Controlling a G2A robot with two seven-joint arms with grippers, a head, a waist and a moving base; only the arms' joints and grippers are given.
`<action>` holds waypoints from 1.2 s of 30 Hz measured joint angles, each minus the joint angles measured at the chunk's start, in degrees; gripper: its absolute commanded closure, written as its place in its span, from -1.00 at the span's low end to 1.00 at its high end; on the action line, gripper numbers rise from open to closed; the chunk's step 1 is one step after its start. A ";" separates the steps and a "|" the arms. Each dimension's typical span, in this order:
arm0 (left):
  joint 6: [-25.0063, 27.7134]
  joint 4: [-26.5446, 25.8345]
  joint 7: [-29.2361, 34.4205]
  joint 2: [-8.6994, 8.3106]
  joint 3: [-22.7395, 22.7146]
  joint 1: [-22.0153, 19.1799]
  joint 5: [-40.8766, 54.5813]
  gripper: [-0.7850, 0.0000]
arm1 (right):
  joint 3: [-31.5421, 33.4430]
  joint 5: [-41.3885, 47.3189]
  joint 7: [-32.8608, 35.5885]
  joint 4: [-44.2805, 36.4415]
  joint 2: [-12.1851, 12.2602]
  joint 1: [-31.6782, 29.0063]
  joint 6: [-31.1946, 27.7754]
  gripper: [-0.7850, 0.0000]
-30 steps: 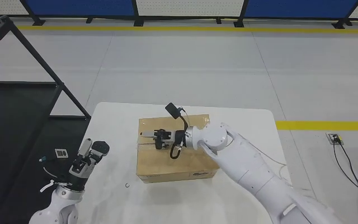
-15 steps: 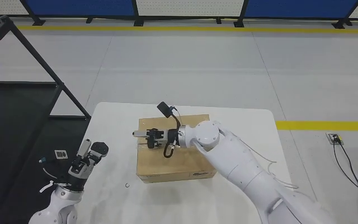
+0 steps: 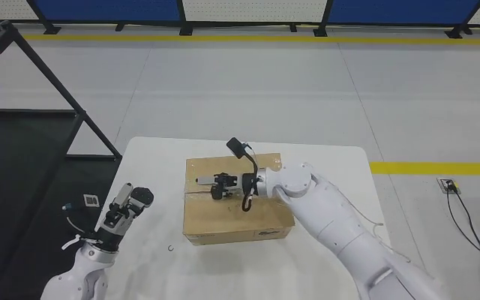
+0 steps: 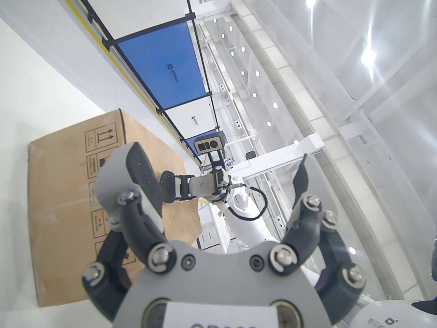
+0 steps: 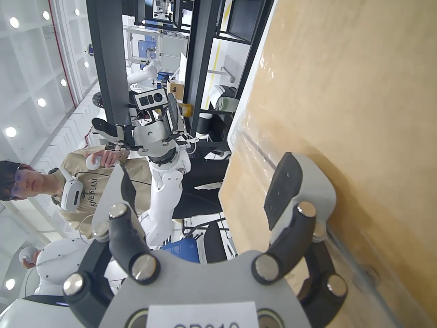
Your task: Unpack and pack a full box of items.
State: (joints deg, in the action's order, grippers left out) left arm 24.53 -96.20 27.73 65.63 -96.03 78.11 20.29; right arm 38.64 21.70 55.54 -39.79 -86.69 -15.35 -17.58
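A closed brown cardboard box (image 3: 240, 214) stands in the middle of the white table (image 3: 330, 247), its top seam under clear tape (image 5: 254, 145). My right gripper (image 3: 207, 181) lies low over the box top near its left edge, open and holding nothing. In the right wrist view one finger pad (image 5: 285, 189) sits close against the cardboard beside the seam, while the right gripper (image 5: 201, 189) spans past the box edge. My left gripper (image 3: 129, 202) is off the table's left side, raised and tilted upward. In its own view the left gripper (image 4: 222, 179) is open and empty, facing the box (image 4: 61, 189).
A small dark ring (image 3: 172, 248) lies on the table in front of the box's left corner. A black metal frame (image 3: 75, 124) stands on the floor left of the table. White table surface lies free to the right of and in front of the box.
My right gripper slid left along the box top toward its edge, then came back to the right. The left gripper shifted slightly right.
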 measured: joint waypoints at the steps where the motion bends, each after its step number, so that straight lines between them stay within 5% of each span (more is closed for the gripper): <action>1: -0.18 -0.02 0.04 0.01 0.22 -0.21 -0.22 -1.00 | 0.75 -0.60 -0.19 -0.94 0.56 -0.65 0.03 -1.00; 14: -2.27 0.13 0.05 0.19 3.42 -3.20 -2.79 -1.00 | 19.33 -10.86 -0.47 -24.98 10.79 -16.64 7.94 -1.00; 20: -2.48 0.28 -0.14 0.21 3.83 -3.63 -3.09 -1.00 | 27.17 -13.38 -0.11 -33.85 13.60 -24.06 12.22 -1.00; 36: -3.06 -0.07 -0.80 0.24 4.35 -4.21 -4.04 -1.00 | 33.86 -11.06 -0.86 -30.01 15.48 -26.97 9.77 -1.00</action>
State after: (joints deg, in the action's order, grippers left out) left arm 21.46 -96.27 26.93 65.87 -91.68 73.90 16.25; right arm 72.50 10.64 54.69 -69.79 -71.22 -42.31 -7.81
